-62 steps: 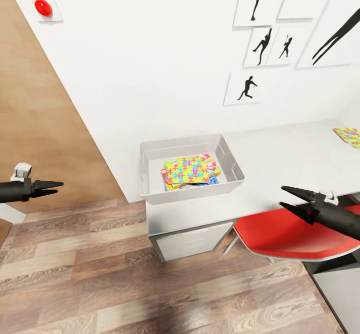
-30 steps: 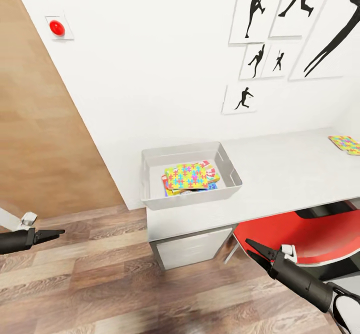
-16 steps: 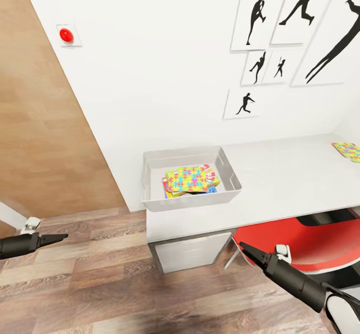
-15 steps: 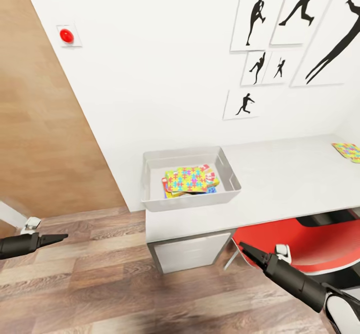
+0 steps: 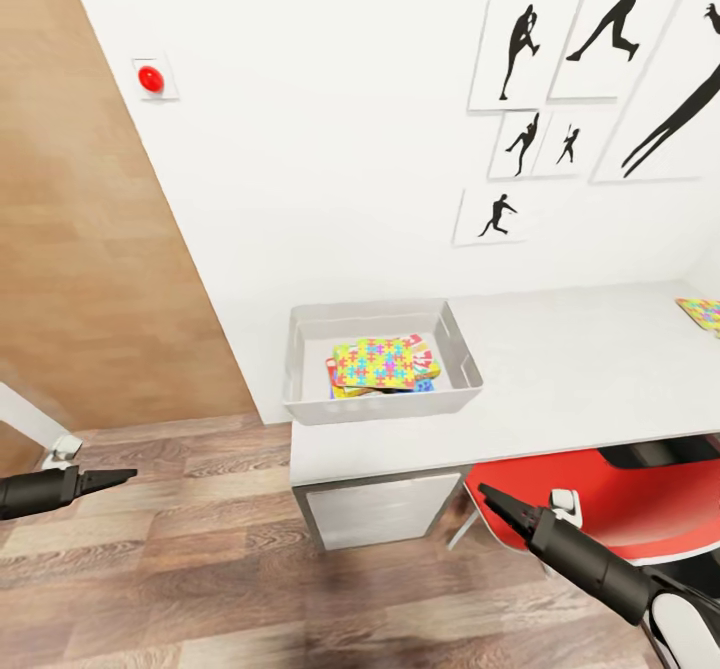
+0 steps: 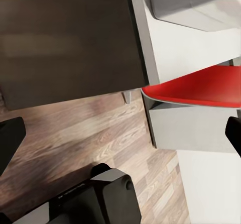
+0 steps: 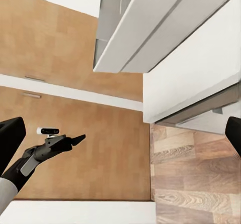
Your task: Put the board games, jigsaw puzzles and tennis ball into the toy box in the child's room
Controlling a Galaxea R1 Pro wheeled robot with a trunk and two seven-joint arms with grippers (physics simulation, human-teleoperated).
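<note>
The light grey toy box (image 5: 385, 409) stands at the left end of the table (image 5: 570, 369). Inside it a jigsaw puzzle (image 5: 375, 362) lies on top of board games (image 5: 427, 359), of which only red and blue edges show. A second jigsaw puzzle (image 5: 703, 311) lies on the table at the far right. The tennis ball and the bed are out of view. My left gripper (image 5: 115, 476) hangs over the floor, far left of the table, open and empty. My right gripper (image 5: 495, 499) is open and empty in front of the table's front edge, beside the chair.
A red chair (image 5: 600, 489) is tucked under the table, next to the white drawer unit (image 5: 375, 509). Brown wardrobe doors (image 5: 90, 249) stand at the left. Wood-plank floor (image 5: 200, 569) lies in front. Black silhouette prints (image 5: 520, 54) hang on the wall.
The camera has shifted, so the whole picture has moved. Both arms have dropped a little and have barely moved in the last half second.
</note>
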